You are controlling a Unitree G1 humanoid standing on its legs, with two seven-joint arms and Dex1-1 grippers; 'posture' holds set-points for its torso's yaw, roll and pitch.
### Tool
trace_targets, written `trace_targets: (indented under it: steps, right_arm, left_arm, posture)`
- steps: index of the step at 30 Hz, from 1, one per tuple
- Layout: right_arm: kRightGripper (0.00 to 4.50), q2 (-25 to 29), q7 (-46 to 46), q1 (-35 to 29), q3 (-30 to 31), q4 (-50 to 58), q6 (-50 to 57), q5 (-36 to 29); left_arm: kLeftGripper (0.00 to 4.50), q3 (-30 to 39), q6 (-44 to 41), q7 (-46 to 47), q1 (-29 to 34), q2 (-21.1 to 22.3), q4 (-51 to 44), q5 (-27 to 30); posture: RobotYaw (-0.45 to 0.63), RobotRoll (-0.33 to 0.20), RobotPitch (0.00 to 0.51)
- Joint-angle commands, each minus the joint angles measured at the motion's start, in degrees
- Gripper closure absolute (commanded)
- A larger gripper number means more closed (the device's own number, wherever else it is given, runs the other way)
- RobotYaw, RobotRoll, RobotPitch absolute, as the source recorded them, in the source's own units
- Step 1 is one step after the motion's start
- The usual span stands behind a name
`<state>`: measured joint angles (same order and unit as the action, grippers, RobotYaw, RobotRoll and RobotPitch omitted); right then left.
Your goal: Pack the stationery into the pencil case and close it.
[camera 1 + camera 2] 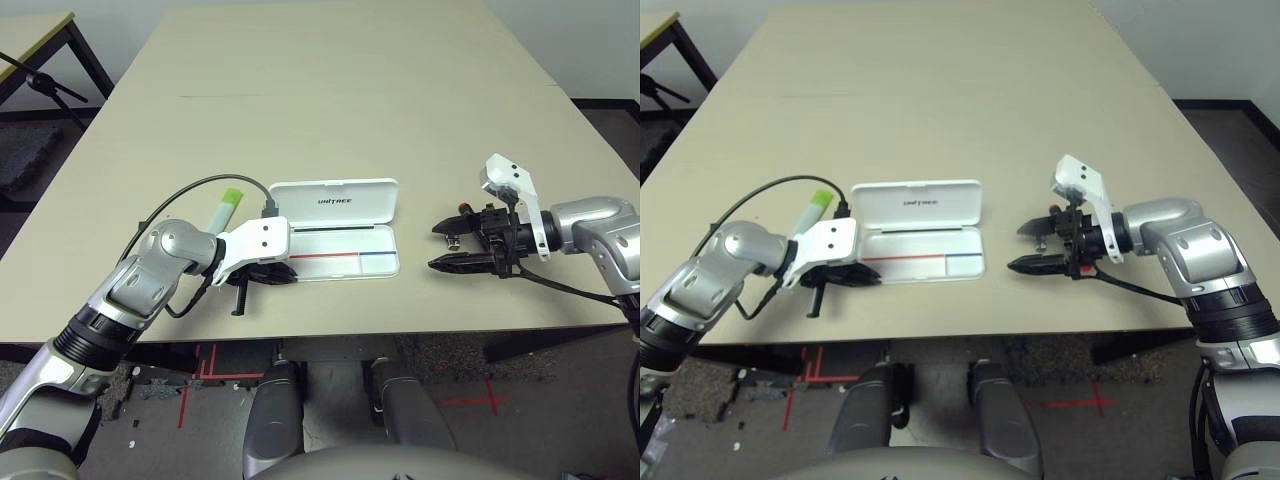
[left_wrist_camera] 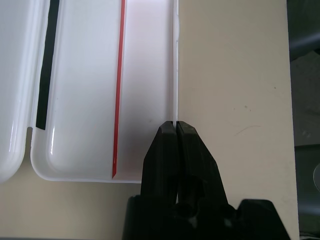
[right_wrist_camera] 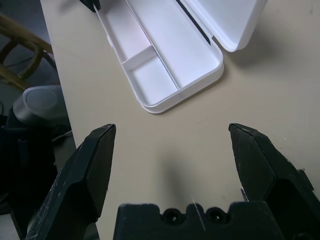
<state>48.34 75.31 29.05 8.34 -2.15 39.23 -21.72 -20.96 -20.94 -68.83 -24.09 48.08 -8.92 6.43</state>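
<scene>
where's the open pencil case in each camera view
Left eye view: pencil case sits centre, between both arms.
Right eye view: left of centre, lid lying open behind the tray.
Left wrist view: tray corner fills the upper left.
Right wrist view: along the top.
Shared landmark: the red line inside the tray.

"UNITREE" in dark letters on pencil case lid.
</scene>
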Motion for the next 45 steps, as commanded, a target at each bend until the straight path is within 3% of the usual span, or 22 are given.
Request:
trace_targets:
  steps: [1,5,8,18,23,32,37,41,45]
  right_arm:
    - [0.0,0.1,0.4,0.3,1.2,-0.2,-0.8,0.8]
    - [0.0,-0.3,0.3,0.4,1.6,-0.6,-1.4,1.3]
    - [0.0,-0.5,0.2,0.6,1.9,-1.1,-1.8,1.7]
    - [0.0,-0.5,0.4,1.4,1.8,-2.8,-2.8,2.1]
    - [0.0,-0.6,0.3,1.7,1.3,-4.0,-3.3,1.9]
    - [0.0,-1.2,-1.6,2.5,-1.0,-4.5,-3.1,0.8]
    - [0.0,-3.1,-10.4,4.6,-4.9,-4.3,1.5,1.1]
    - [0.0,-5.7,-25.7,9.6,-8.4,-7.7,13.4,4.3]
    - [0.0,-5.3,-31.1,11.3,-8.2,-10.8,19.8,6.0]
  left_arm:
    - [4.45,0.7,-0.9,0.3,1.2,0.1,-1.8,-0.3]
    - [4.45,0.8,-1.3,0.5,1.4,0.2,-2.2,-0.5]
    - [3.76,1.3,-1.0,1.1,1.3,0.2,-2.7,-0.6]
    - [0.04,6.1,-1.0,0.1,1.4,0.8,-7.2,3.5]
    - [0.04,10.9,-1.2,-0.9,-0.2,1.1,-7.4,8.0]
    - [0.04,13.3,-3.2,-1.5,-0.3,3.5,-9.2,10.3]
    - [0.04,13.9,-3.8,-0.7,1.1,3.3,-10.9,10.8]
    - [0.04,14.3,-3.1,-0.5,2.3,3.1,-10.7,11.0]
    - [0.04,12.9,-2.1,-0.7,1.1,2.1,-8.4,10.1]
  posture:
    - [-0.04,0.0,0.117]
    - [-0.03,0.0,0.118]
    - [-0.03,0.0,0.119]
    - [-0.03,0.0,0.116]
    - [-0.03,0.0,0.113]
    - [-0.03,0.0,0.114]
    - [-0.03,0.0,0.118]
    - [-0.04,0.0,0.12]
    - [-0.05,0.0,0.122]
